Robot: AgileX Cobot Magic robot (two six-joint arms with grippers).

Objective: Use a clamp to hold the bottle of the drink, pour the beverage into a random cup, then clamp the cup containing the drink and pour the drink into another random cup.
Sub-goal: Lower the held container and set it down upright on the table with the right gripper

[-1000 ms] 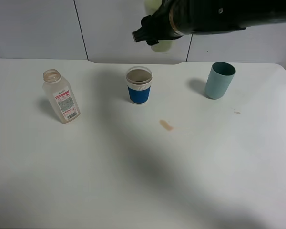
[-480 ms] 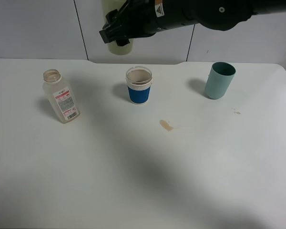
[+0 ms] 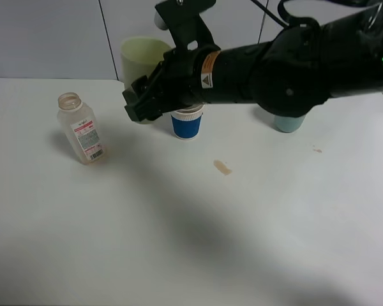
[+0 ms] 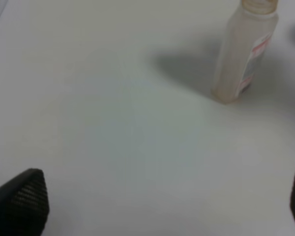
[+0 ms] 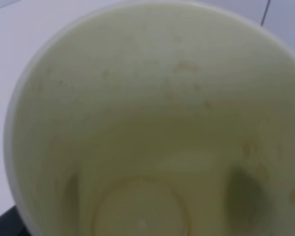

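Note:
My right gripper (image 3: 142, 103) is shut on the pale yellow-green cup (image 3: 142, 56), holding it upright in the air left of the blue-sleeved paper cup (image 3: 187, 125). In the right wrist view the cup (image 5: 147, 128) fills the frame, and its inside shows only brown specks of beverage. The arm hides the paper cup's rim and contents. The clear bottle (image 3: 82, 130) stands uncapped at the far left and looks drained. In the left wrist view my left gripper (image 4: 162, 204) is open high over the table, well short of the bottle (image 4: 245, 54).
The right arm hides most of a teal-blue tumbler (image 3: 286, 123) at the back right. A small brown spill (image 3: 222, 167) lies on the white table (image 3: 179, 242) in front of the paper cup. A fainter stain (image 3: 316, 150) lies to the right.
The right arm has swung left and come down with the yellow-green cup, from high above the paper cup to a spot in the air left of it. The cup is now upright. The left gripper stays open.

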